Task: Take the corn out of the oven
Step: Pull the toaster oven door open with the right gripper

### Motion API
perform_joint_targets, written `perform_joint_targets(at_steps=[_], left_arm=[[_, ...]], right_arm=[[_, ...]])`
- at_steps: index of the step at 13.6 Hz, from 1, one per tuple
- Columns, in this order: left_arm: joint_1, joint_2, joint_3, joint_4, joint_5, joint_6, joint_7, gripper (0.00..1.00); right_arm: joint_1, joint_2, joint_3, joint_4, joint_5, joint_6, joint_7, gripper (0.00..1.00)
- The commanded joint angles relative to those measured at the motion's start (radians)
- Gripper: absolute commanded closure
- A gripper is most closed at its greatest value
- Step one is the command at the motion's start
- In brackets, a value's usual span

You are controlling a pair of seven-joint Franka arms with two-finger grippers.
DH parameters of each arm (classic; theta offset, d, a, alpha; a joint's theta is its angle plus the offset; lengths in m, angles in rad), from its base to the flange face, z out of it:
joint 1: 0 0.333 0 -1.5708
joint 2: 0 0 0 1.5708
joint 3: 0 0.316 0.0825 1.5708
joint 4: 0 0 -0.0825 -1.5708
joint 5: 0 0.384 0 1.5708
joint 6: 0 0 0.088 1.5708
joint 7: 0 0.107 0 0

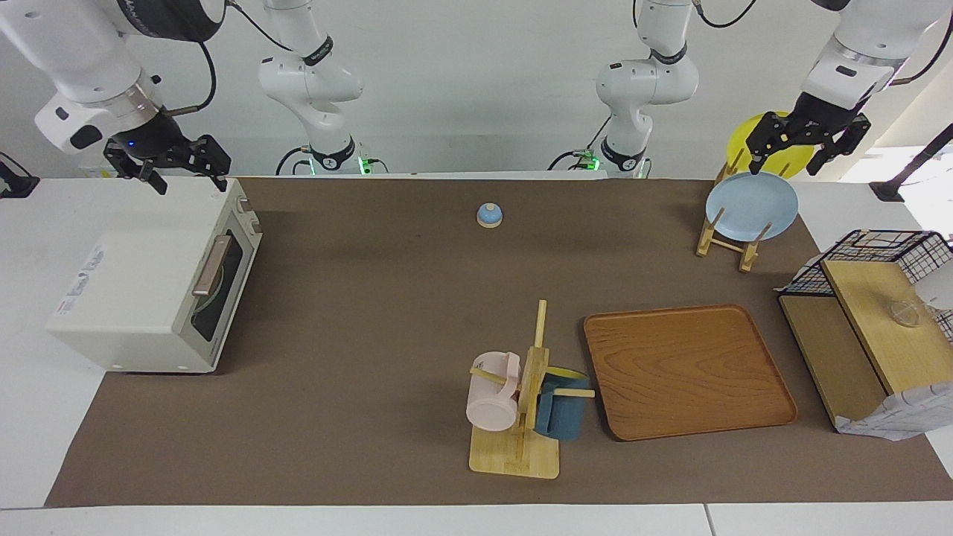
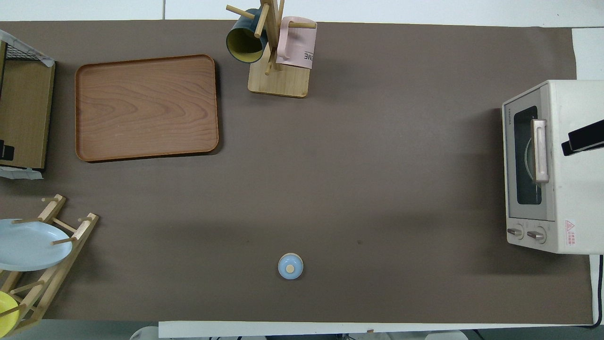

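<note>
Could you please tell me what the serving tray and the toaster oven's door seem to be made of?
The serving tray looks like varnished wood: brown grain lines, slight sheen. The toaster oven's door looks like dark glass in a cream frame, likely painted metal; its handle is tan, material unclear.

Both my arms up, both grippers open, nothing held.

My right arm comes down from the upper left of the facing frame, wrist bent, and my right gripper hangs there with its fingers spread apart and empty. My left arm drops in from the upper right of that frame; my left gripper points down, fingers likewise parted around nothing.
</note>
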Motion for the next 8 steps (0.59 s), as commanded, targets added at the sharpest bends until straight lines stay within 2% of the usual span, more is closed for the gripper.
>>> perform_joint_targets(at_steps=[1, 5, 7, 8], left_arm=[[0.009, -0.011, -0.004, 0.0, 0.005, -0.017, 0.012, 0.0], [0.009, -0.011, -0.004, 0.0, 0.005, -0.016, 0.014, 0.0], [0.009, -0.011, -0.004, 0.0, 0.005, -0.017, 0.012, 0.0], [0.009, -0.011, -0.004, 0.0, 0.005, -0.017, 0.012, 0.0]], right_arm=[[-0.004, -0.015, 0.004, -0.017, 0.013, -0.003, 0.011, 0.0], [-0.004, -0.015, 0.005, -0.017, 0.013, -0.008, 0.006, 0.0], [0.0, -0.017, 0.012, -0.02, 0.014, -0.003, -0.058, 0.03], [0.014, -0.02, 0.013, -0.038, 0.013, 0.02, -0.057, 0.39]])
